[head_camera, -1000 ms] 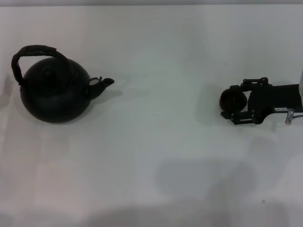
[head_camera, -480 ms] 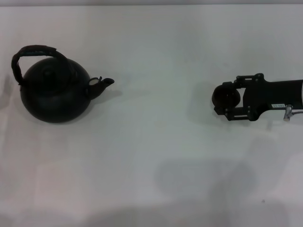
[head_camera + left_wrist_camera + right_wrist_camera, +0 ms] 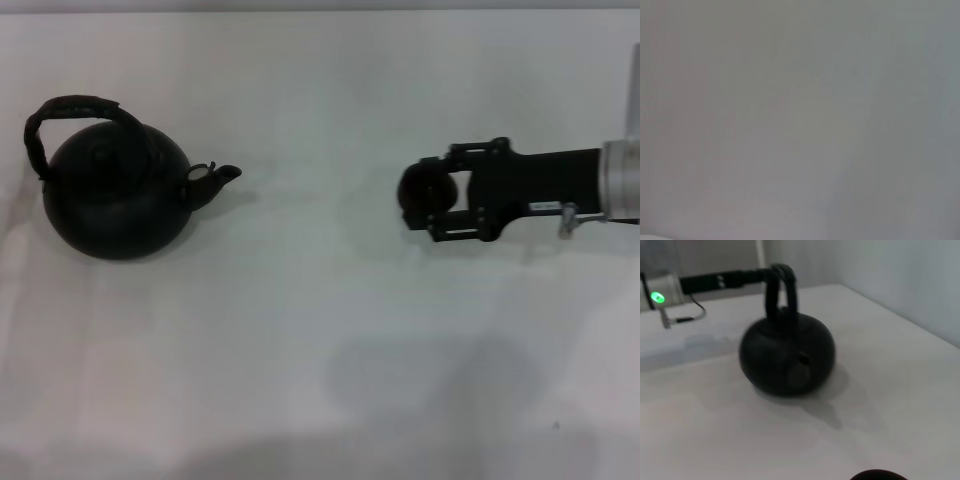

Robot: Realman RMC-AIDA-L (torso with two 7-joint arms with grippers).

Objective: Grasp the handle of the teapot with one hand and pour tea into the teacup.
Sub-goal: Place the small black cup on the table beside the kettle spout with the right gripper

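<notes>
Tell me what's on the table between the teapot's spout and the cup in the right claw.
Nothing: the head view shows only bare white table between the teapot and the cup in the right claw.

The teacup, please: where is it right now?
In the head view, the teacup sits right of centre, held in the right gripper, well apart from the teapot at far left.

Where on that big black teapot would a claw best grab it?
Probably the handle: it arches clear above the teapot, leaving a gap to close around. Coming from above suits it, since the body is round and wide, and the spout points toward the teacup.
</notes>
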